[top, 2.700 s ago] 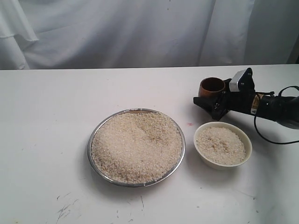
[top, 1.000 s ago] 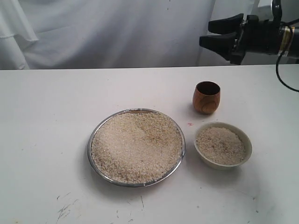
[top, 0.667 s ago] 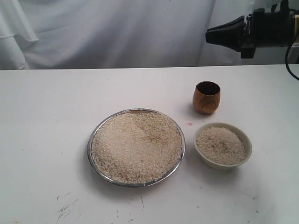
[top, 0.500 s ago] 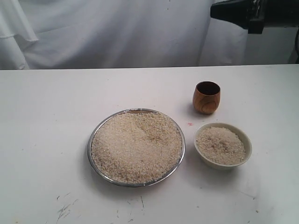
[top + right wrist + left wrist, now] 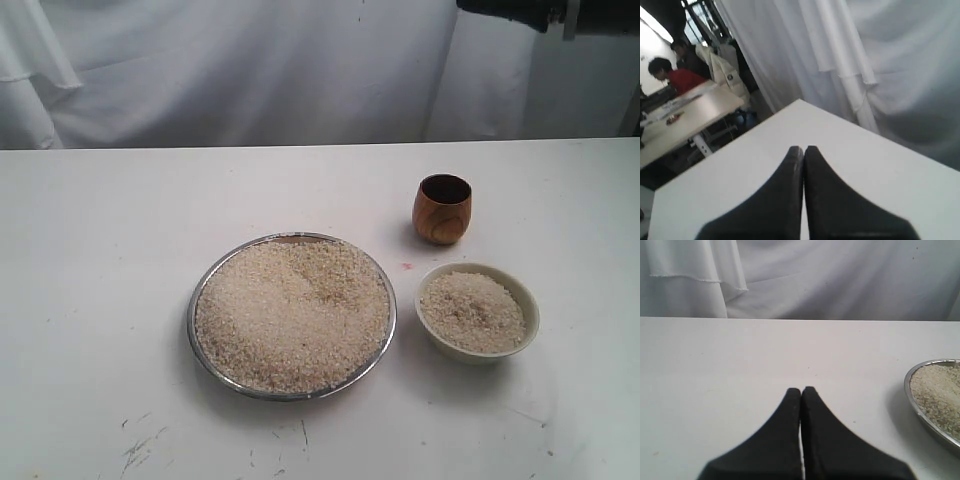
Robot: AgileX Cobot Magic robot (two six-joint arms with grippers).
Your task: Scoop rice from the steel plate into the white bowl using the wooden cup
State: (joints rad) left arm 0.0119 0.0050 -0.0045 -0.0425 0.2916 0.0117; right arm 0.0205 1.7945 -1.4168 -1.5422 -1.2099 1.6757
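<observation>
The steel plate point(image 5: 205, 287) sits mid-table, heaped with rice point(image 5: 292, 313). To its right stands the white bowl point(image 5: 529, 313), which holds rice too. Behind the bowl the wooden cup point(image 5: 441, 209) stands upright and free. My right gripper point(image 5: 803, 149) is shut with nothing in it; in the exterior view only its dark underside point(image 5: 510, 9) shows at the top edge, high above the cup. My left gripper point(image 5: 801, 390) is shut and holds nothing, well above bare table with the plate's rim point(image 5: 912, 374) off to one side. It does not show in the exterior view.
White cloth point(image 5: 250, 70) hangs behind the white table point(image 5: 90, 250). The right wrist view looks past the table's corner to desks and people point(image 5: 677, 80) in the room beyond.
My right gripper let go of the wooden cup, rose from the table to the top edge of the exterior view, and shut. The cup stands where it was set down.
</observation>
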